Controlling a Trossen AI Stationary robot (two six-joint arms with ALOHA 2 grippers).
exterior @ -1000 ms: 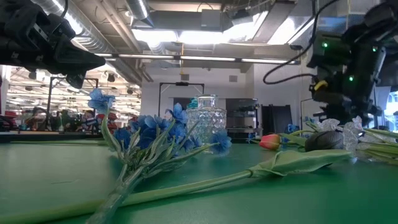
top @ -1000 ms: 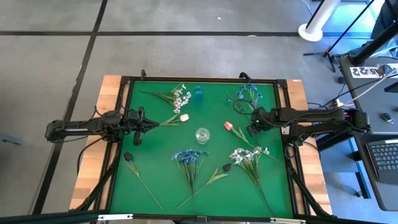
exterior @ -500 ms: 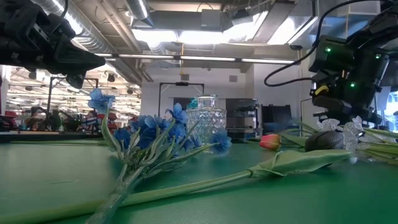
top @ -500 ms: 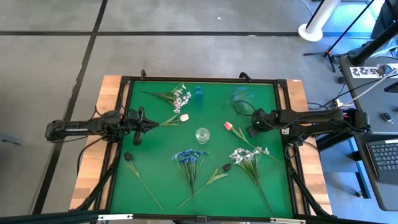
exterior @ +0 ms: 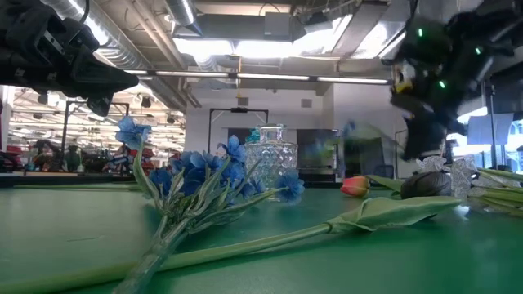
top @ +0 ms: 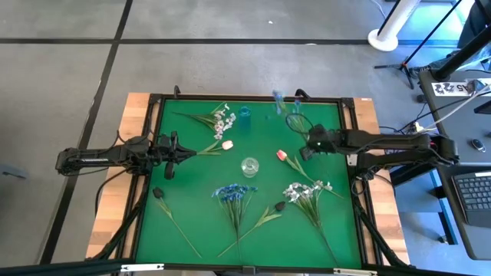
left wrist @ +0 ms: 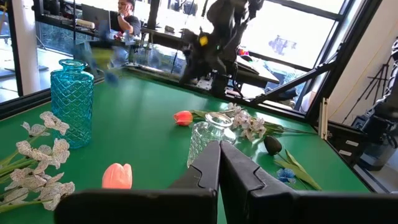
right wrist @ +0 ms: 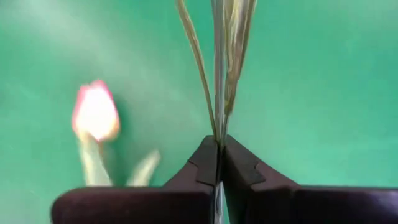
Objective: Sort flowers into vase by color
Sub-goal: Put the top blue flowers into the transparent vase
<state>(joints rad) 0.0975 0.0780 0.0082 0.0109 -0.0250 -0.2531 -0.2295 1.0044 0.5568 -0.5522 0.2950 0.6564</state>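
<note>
Right tool [top: 307, 148] clamps the blue spray's [top: 285, 103] stalks, pointing toward the table's far edge; blue vase [top: 245, 113] sits just left.

Both arms are dark, near-black, built of slim tubular links joined by bulkier blocky joints, with thin black cables looping beside them. The right arm [exterior: 433, 73] carries small green indicator lights on its housing. Each gripper ends in two flat, dark, angular fingers [left wrist: 205, 171] that taper toward the tips.
</note>
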